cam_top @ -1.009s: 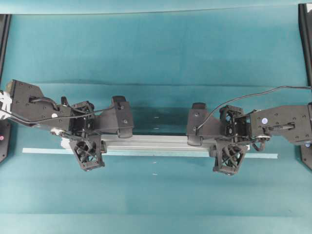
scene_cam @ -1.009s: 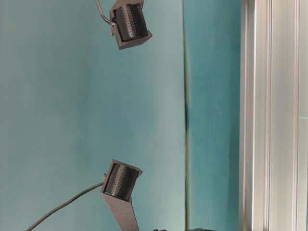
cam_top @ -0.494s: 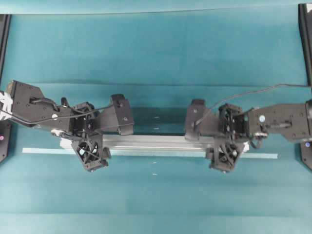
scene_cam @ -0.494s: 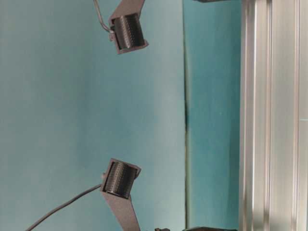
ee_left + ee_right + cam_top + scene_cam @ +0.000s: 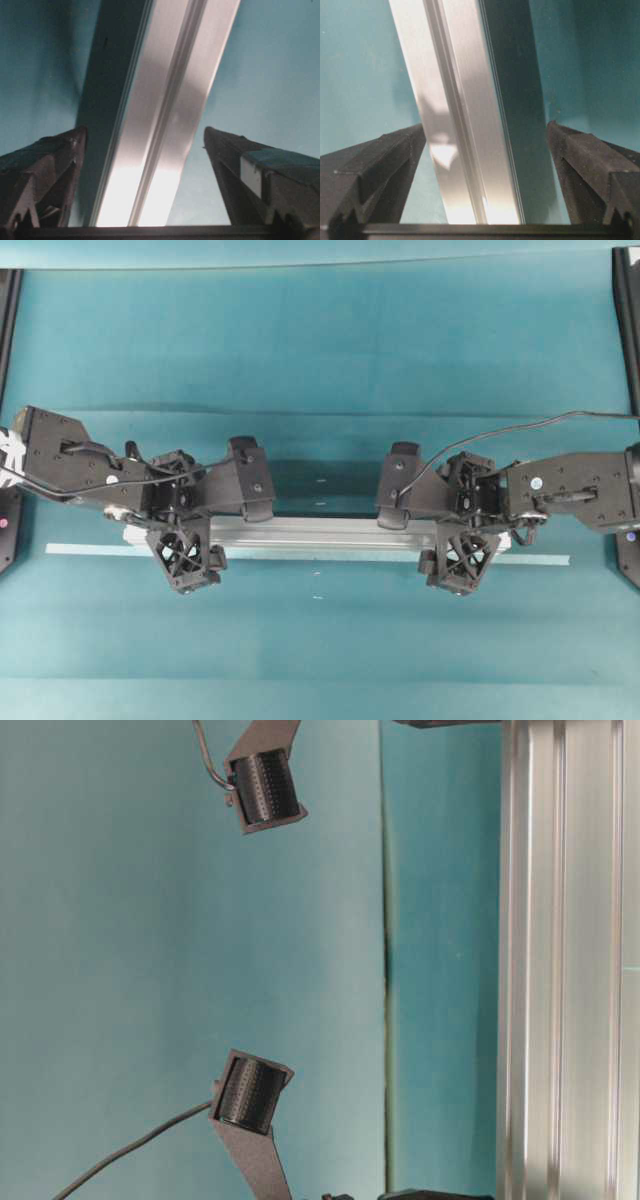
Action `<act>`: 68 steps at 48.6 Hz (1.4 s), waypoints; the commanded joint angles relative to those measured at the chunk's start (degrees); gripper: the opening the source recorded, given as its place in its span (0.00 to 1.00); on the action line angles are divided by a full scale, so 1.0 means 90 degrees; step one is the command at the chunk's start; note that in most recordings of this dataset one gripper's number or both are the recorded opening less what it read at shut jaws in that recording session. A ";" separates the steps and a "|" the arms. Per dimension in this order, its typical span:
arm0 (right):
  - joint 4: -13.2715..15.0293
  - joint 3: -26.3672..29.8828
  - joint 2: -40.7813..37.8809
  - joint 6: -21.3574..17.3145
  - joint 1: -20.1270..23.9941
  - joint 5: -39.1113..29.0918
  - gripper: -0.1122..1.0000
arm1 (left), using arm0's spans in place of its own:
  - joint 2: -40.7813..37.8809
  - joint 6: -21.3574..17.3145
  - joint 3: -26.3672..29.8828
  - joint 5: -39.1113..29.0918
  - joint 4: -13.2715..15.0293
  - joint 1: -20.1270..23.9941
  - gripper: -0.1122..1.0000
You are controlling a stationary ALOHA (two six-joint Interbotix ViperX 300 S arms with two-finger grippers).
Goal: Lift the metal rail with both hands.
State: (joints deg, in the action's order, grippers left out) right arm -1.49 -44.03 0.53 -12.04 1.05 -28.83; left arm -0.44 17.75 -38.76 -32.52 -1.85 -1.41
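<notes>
Overhead exterior view: the metal rail (image 5: 320,533) is lying lengthwise across the tabletop (image 5: 320,360), nearer its front edge. The left claw (image 5: 182,535) and right claw (image 5: 462,537) are straddling its ends, both spread, fingers not touching it.

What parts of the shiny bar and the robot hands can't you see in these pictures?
- Overhead view: both ends of the metal rail lie under the left gripper and right gripper.
- Table-level view: the picture's edges cut the rail off, so no end shows.
- Left wrist view: the rail's near part runs below the frame; the fingers are cropped.
- Right wrist view: the same, fingers cropped.
</notes>
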 commanded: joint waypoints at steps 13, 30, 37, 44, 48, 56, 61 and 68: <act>0.0000 0.0322 0.0928 0.0000 -0.0127 -0.0645 1.00 | 0.1045 -0.0195 0.0117 -0.0586 -0.0010 0.0020 0.94; 0.0000 0.0508 0.2275 0.0010 -0.0273 -0.0469 1.00 | 0.2617 -0.0615 0.0117 -0.0547 -0.0010 0.0020 0.94; 0.0000 0.0439 0.2744 0.0000 -0.0313 -0.0195 1.00 | 0.3115 -0.0830 0.0107 -0.0273 -0.0010 0.0020 0.94; 0.0000 0.0293 0.3213 0.0000 -0.0361 0.0156 1.00 | 0.3457 -0.0898 0.0088 0.0039 -0.0010 0.0020 0.94; 0.0000 0.0205 0.3486 0.0010 -0.0381 0.0410 1.00 | 0.3613 -0.0908 0.0049 0.0234 -0.0010 0.0039 0.94; 0.0000 -0.0068 0.4102 0.0020 -0.0420 0.0996 1.00 | 0.3955 -0.0898 -0.0107 0.0674 -0.0010 0.0059 0.94; 0.0020 -0.0215 0.4551 0.0000 -0.0439 0.1094 1.00 | 0.4180 -0.0898 -0.0205 0.0986 -0.0010 0.0088 0.94; 0.0029 -0.0420 0.5049 -0.0020 -0.0459 0.1035 1.00 | 0.4502 -0.0898 -0.0332 0.1533 -0.0010 0.0176 0.94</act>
State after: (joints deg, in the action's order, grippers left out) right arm -1.41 -47.64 44.30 -12.13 -2.90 -19.78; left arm 38.41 9.67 -42.10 -21.53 -1.85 -0.35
